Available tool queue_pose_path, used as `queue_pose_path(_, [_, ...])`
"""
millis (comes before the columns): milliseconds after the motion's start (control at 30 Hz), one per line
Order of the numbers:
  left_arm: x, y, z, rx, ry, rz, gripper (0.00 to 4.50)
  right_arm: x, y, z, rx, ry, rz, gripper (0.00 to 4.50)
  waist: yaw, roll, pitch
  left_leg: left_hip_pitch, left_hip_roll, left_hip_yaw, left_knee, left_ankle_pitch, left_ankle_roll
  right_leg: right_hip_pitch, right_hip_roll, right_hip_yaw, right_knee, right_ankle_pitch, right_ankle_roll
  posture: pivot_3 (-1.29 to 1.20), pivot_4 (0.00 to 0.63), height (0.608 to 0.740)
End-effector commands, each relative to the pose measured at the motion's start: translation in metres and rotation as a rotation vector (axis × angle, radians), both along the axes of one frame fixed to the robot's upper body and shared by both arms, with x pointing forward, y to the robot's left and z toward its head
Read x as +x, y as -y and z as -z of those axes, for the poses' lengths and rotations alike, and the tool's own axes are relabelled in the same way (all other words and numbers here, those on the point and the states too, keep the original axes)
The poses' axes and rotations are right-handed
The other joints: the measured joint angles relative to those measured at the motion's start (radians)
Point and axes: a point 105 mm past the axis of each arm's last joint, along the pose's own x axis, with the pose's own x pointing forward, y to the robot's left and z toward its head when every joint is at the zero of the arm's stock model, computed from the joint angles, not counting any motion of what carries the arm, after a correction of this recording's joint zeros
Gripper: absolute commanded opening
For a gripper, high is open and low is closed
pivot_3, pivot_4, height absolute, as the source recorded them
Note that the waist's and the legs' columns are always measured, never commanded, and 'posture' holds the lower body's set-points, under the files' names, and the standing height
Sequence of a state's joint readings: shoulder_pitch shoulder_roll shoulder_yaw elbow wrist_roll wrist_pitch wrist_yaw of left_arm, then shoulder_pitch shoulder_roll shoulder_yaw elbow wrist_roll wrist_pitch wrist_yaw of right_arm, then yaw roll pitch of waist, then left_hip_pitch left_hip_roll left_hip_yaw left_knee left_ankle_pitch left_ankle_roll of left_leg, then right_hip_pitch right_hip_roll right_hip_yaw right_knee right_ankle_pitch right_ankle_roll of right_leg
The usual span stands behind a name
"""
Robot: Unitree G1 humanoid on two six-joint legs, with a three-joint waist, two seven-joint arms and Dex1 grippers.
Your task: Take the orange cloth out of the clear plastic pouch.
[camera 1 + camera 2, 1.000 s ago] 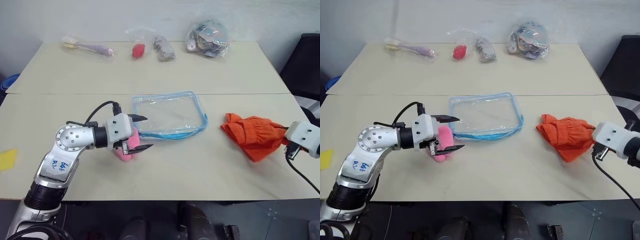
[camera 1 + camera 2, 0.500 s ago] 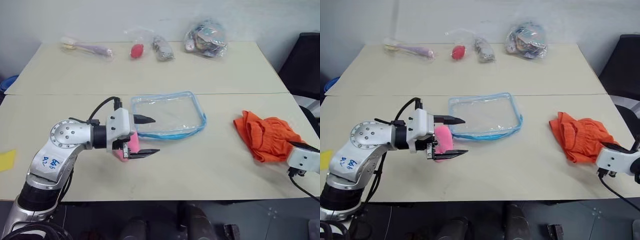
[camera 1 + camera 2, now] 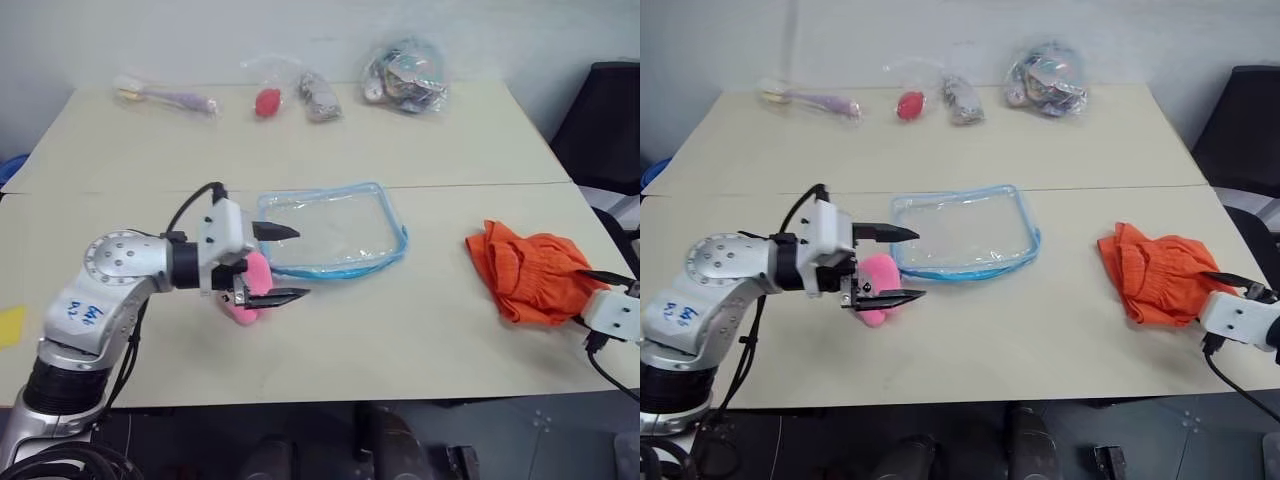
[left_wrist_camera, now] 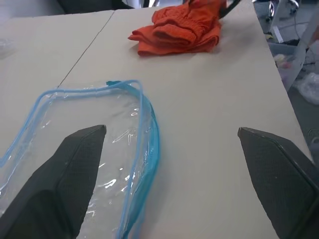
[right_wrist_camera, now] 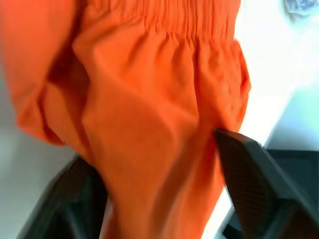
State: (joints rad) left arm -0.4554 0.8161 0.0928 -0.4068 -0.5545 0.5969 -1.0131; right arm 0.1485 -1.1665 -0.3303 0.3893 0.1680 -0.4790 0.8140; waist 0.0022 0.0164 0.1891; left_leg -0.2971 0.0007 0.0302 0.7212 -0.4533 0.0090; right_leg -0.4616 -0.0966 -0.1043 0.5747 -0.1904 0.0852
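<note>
Both pincers stand released: my left gripper [image 3: 272, 262] beside the emptied clear plastic pouch [image 3: 332, 226], my right gripper [image 3: 1230, 284] spread at the orange cloth [image 3: 530, 274], which lies free on the table [image 3: 420, 320]; extraction looks complete.

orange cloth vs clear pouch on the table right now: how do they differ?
The bright orange fabric cloth is opaque and soft, lying crumpled in folds; the flat clear plastic pouch with light-blue edging is see-through, lies spread flat and looks empty. The cloth sits near the table's right edge by the right gripper; the pouch lies mid-table in front of the open left gripper. Both rest on the beige table, apart, neither held.
</note>
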Motion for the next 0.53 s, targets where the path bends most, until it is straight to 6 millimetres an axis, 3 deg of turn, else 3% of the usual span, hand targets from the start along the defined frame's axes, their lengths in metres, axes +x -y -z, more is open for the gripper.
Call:
queue_pose_path(33, [-0.010,-0.024,-0.009,-0.003,-0.036,-0.018,4.50,-0.017,0.006,-0.033,0.216,-0.057,0.066,4.44,0.000,0.000,0.000,0.000,0.000,0.000,0.000,0.000,0.000,0.000,0.000,0.000,0.000,0.000,0.000,0.00,0.150,0.740])
queue_pose_path(67, [-0.012,-0.030,-0.009,0.004,-0.041,-0.025,4.50,-0.023,0.010,-0.036,0.264,-0.092,0.097,4.44,0.001,0.000,0.000,0.001,0.000,0.000,0.000,0.000,0.000,0.001,0.000,0.000,0.000,0.000,0.000,0.00,0.150,0.740])
queue_pose_path(200, [-0.020,-0.072,-0.012,0.027,-0.051,-0.125,4.50,-0.061,0.063,-0.064,0.481,-0.191,0.324,4.44,0.000,0.001,0.000,0.000,-0.002,0.000,-0.001,-0.001,0.001,0.000,0.001,0.000,-0.001,0.000,0.000,0.00,0.150,0.740])
queue_pose_path(267, [-0.023,-0.086,-0.012,0.029,-0.062,-0.148,4.50,-0.077,0.077,-0.069,0.545,-0.249,0.395,4.44,-0.001,0.001,0.000,0.001,-0.003,0.001,-0.002,-0.001,0.002,0.000,0.001,0.000,-0.001,0.000,-0.001,0.00,0.150,0.740])
queue_pose_path(400, [-0.022,-0.101,-0.019,-0.005,-0.068,-0.192,4.50,-0.099,0.097,-0.066,0.572,-0.314,0.495,4.44,0.000,-0.002,0.000,0.001,-0.002,0.001,-0.002,-0.001,0.003,0.001,0.002,0.001,-0.001,-0.001,-0.001,0.00,0.150,0.740])
queue_pose_path(533, [-0.020,-0.102,-0.021,-0.013,-0.066,-0.185,4.50,-0.101,0.099,-0.058,0.580,-0.333,0.491,4.44,-0.003,-0.001,0.000,0.001,-0.003,0.002,-0.003,-0.002,0.003,0.000,0.001,0.002,-0.001,0.000,0.000,0.00,0.150,0.740])
